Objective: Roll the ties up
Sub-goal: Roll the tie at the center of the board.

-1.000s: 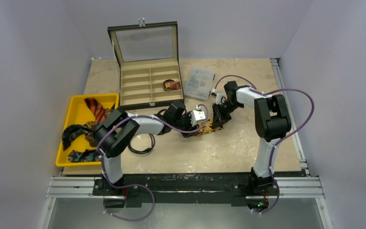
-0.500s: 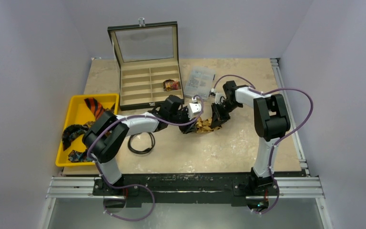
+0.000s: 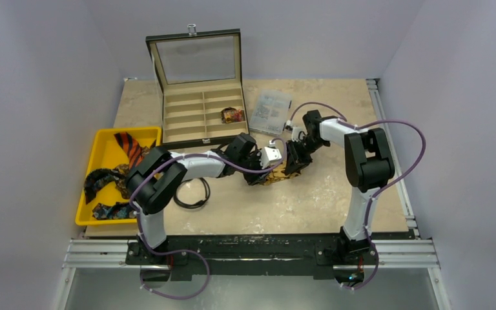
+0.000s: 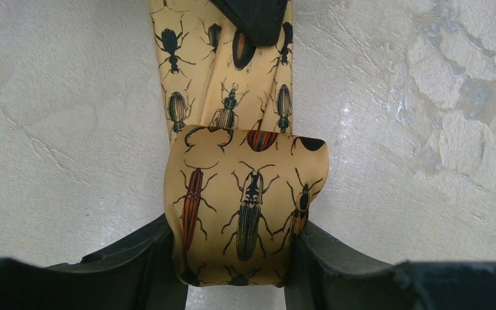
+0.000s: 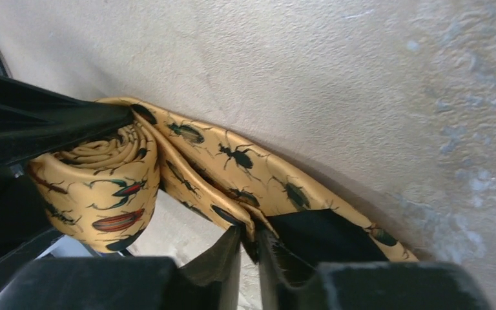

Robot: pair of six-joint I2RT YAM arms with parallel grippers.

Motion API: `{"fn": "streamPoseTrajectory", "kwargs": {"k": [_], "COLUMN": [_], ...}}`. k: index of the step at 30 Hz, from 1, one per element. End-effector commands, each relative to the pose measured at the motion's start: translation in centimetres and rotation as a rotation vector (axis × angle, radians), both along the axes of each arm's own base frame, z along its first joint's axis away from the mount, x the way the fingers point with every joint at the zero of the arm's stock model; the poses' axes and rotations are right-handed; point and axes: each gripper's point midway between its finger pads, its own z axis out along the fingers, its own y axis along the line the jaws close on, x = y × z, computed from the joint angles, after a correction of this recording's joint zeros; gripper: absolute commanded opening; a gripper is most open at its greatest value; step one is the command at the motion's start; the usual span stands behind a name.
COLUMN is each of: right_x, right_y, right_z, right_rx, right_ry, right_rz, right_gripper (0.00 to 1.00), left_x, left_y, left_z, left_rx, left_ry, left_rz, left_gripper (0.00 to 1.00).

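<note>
Near left: an orange striped tie (image 3: 129,145) and dark ties (image 3: 100,177) are seen loose in the yellow tray (image 3: 103,139), unrolled.
Mid-table: the tan-gold tie (image 4: 245,194) is partly rolled, with a flat tail left over.
Left gripper (image 4: 232,248): the roll is clamped between half-wide jaws.
Right gripper (image 5: 250,248): the tail's edge is pinched in narrow jaws.
Far: one rolled tie (image 3: 232,115) is stowed in a right-hand compartment of the case (image 3: 187,106).
Progress: judged under halfway.

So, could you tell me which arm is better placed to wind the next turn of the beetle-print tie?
Left. The left claw grips the rolled part of the tan-gold tie by both sides; the right claw only pinches the flat tail.
</note>
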Motion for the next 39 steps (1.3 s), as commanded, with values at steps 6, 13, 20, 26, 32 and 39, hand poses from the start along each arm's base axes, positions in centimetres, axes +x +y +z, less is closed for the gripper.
{"fn": "streamPoseTrajectory", "kwargs": {"k": [6,13,20,26,32,39], "right_x": [2.6,3.3,1.7,6.2,3.5,0.7], "right_y": [-0.7,-0.8,-2.8,-2.2,2.3,5.9], "right_z": [4.4,2.6,0.3,5.5,9.1,7.9], "right_rx": [0.073,0.053,-0.011,0.036,0.323,0.432], "right_ry": [-0.149,-0.130,-0.079,-0.275,-0.162,-0.014], "right_rz": [0.032,0.024,-0.004,0.019,-0.039,-0.032], "right_gripper": [0.38,0.37,0.39,0.50,0.57,0.55], "left_x": [-3.5,-3.5,-3.3,-3.5,-3.6,-3.7], "left_y": [5.2,5.2,5.7,5.4,5.4,5.4], "left_z": [-5.9,-6.0,-6.1,-6.3,-6.6,-6.8], "left_rx": [0.244,0.258,0.301,0.312,0.325,0.328], "left_ry": [0.132,0.151,0.143,0.152,0.157,0.159], "left_rz": [-0.017,-0.016,-0.009,-0.009,-0.004,-0.009], "left_gripper": [0.00,0.00,0.00,0.00,0.00,0.01]}}
